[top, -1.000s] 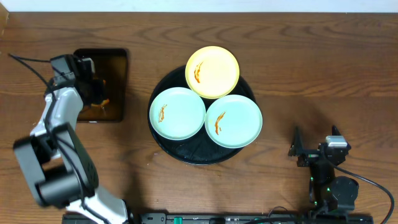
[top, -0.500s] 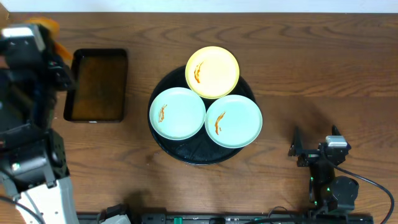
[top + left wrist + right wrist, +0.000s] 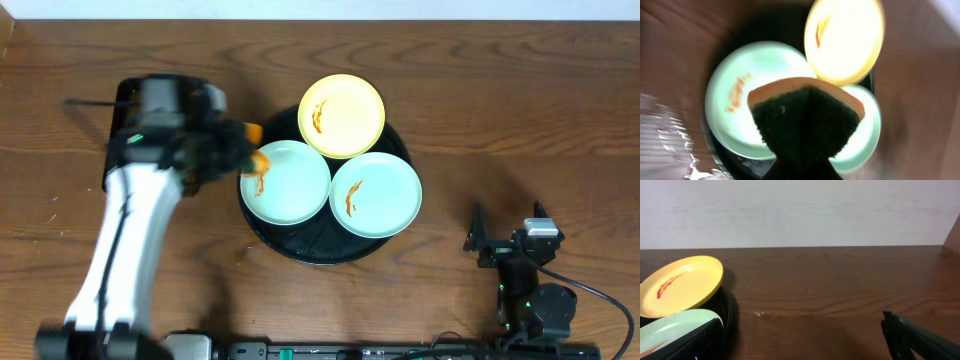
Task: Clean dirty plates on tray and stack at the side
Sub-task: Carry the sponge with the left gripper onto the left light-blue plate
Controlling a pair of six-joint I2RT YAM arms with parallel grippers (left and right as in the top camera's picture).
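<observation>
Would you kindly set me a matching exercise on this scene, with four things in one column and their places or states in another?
Things:
1. yellow plate
2. sponge
3. right hand
4. round tray

Places or states:
A. gripped by the left hand
B. open, holding nothing
C. streaked with sauce, at the far side
D. black, in the middle of the table

Pairs: 1-C, 2-A, 3-B, 4-D

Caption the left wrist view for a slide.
Sponge held over the round black tray carrying a streaked mint plate, a yellow plate and a second mint plate.
</observation>
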